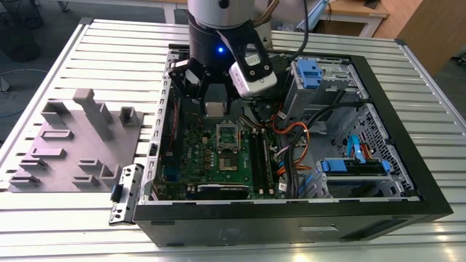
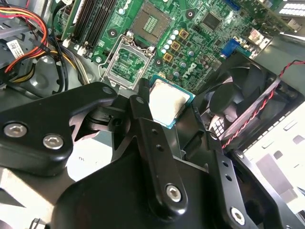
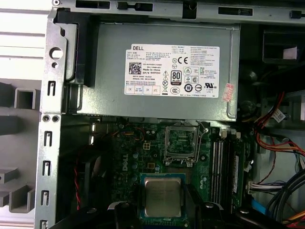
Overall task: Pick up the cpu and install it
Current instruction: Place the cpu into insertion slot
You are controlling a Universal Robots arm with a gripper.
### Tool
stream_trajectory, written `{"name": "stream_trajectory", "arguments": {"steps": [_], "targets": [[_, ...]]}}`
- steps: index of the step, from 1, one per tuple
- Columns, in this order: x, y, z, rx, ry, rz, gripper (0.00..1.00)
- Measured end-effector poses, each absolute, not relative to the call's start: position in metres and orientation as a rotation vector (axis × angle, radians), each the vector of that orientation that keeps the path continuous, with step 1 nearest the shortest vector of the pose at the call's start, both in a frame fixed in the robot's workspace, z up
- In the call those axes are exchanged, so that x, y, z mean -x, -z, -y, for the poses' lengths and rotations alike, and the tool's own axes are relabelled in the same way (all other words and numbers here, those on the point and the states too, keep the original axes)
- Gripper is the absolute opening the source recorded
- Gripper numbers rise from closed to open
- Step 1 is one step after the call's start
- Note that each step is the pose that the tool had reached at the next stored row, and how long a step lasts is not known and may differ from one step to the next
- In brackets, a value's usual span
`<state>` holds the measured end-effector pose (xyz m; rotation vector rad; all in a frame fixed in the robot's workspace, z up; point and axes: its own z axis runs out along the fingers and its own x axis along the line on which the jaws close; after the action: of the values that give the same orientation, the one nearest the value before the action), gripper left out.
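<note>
The cpu [image 1: 215, 109] [image 2: 167, 102] [image 3: 163, 195], a small square chip with a silvery top, hangs inside the open computer case [image 1: 407, 180] above the green motherboard [image 1: 196, 158]. My gripper [image 1: 216, 113] is shut on it, with a black finger on either side of the chip in both wrist views. The dark square socket [image 1: 230, 147] [image 2: 151, 20] lies on the board just beyond the chip, and its silver metal frame [image 2: 126, 62] [image 3: 181, 143] stands flipped open beside it. The chip is still clear of the socket.
A grey plastic tray [image 1: 73, 147] with raised blocks lies on the slatted table at the exterior view's left. Inside the case are the power supply [image 3: 162, 71], memory slots [image 3: 220, 162], orange and red cables [image 1: 291, 136], blue drive brackets [image 1: 353, 166] and a black fan [image 2: 238, 102].
</note>
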<state>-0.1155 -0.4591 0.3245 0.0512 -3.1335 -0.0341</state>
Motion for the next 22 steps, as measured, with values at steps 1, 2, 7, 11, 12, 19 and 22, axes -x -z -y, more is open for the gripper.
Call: {"name": "stream_trajectory", "arguments": {"steps": [1, 2, 7, 11, 12, 19, 22], "targets": [[0.1155, -0.3238, 0.4591, -0.051, 0.034, 3.134, 0.47], [0.1155, -0.3231, 0.4591, -0.051, 0.034, 3.134, 0.47], [0.1155, -0.3214, 0.4591, -0.051, 0.034, 3.133, 0.47], [0.1155, -0.3211, 0.4591, -0.051, 0.034, 3.133, 0.47], [0.1155, -0.3211, 0.4591, -0.051, 0.034, 3.133, 0.47], [0.1155, -0.3169, 0.4591, -0.051, 0.034, 3.134, 0.47], [0.1155, -0.3144, 0.4591, -0.051, 0.034, 3.133, 0.47]]}}
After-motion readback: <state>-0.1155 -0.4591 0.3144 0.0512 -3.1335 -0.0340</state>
